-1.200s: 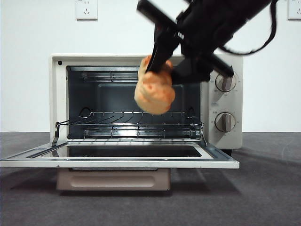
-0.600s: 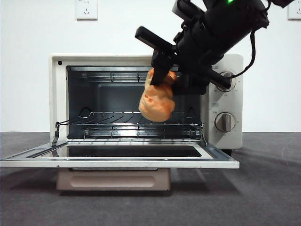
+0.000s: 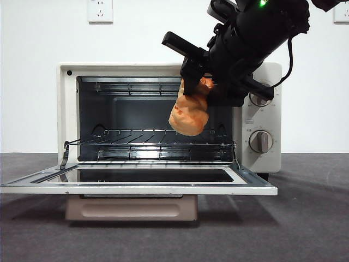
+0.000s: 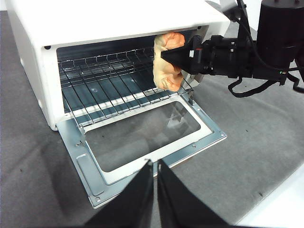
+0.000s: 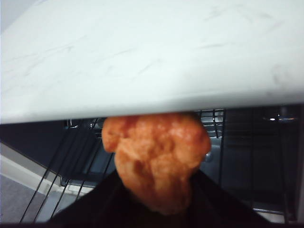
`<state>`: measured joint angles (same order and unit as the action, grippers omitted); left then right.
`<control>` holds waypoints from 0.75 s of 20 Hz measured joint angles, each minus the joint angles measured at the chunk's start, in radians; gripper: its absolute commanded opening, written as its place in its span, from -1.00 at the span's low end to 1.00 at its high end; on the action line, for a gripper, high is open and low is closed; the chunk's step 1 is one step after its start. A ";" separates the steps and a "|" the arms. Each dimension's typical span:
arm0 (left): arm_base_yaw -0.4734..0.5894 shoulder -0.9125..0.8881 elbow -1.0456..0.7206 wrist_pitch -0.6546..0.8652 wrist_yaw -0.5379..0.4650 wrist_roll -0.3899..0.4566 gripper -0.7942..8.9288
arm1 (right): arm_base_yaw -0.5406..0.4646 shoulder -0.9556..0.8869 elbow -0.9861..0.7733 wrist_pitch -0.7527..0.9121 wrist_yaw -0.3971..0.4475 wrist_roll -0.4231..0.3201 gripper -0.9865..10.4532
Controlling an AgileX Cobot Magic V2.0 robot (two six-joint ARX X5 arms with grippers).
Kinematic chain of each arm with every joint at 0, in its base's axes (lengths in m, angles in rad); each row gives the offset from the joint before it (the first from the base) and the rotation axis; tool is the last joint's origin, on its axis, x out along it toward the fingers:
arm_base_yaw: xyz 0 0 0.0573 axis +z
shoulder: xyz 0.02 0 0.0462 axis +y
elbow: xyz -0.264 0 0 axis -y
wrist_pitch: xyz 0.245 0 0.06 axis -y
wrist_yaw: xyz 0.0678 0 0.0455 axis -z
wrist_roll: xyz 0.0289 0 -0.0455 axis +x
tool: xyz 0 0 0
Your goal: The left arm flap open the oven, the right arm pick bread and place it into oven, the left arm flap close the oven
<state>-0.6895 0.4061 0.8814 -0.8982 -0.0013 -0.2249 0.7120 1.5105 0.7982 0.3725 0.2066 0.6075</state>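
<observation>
White wall and a dark grey table (image 3: 311, 218) set the scene, with two wall sockets (image 3: 100, 10) high up. On the table stands the oven (image 3: 262, 71), cream-white, with two knobs (image 3: 260, 119) on its right side. Its door (image 3: 139, 188) lies folded down flat toward the viewer, so the opening step looks done. Inside, a wire rack (image 3: 136, 143) spans the dark cavity and carries nothing.

From the upper right comes the right arm (image 3: 256, 38), bulky and black. Its right gripper (image 3: 191, 90) is clamped on the bread (image 3: 190, 113), a lumpy orange-tan bun. The bread hangs in the air at the oven's mouth, toward the right side of the opening, above the rack and not touching it. In the right wrist view the bread (image 5: 156, 156) sits between the dark jaws, just under the oven's white top edge, with the rack bars behind it.

The left gripper (image 4: 154, 173) waits well back from the oven, above the table in front of the open door, its two jaws almost together and holding nothing.

Judging progress: the door is open and the bread is picked up and brought to the opening. Left to do are setting it on the rack, letting go, pulling the right arm out, and then the left arm flipping the door shut.
</observation>
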 measured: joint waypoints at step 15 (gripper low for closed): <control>0.000 0.000 0.000 0.000 0.000 0.001 -0.80 | -0.002 0.033 0.000 0.030 0.003 0.011 -0.05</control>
<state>-0.6895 0.4061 0.8814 -0.8982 -0.0013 -0.2241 0.7105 1.5433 0.7982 0.4026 0.2092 0.6189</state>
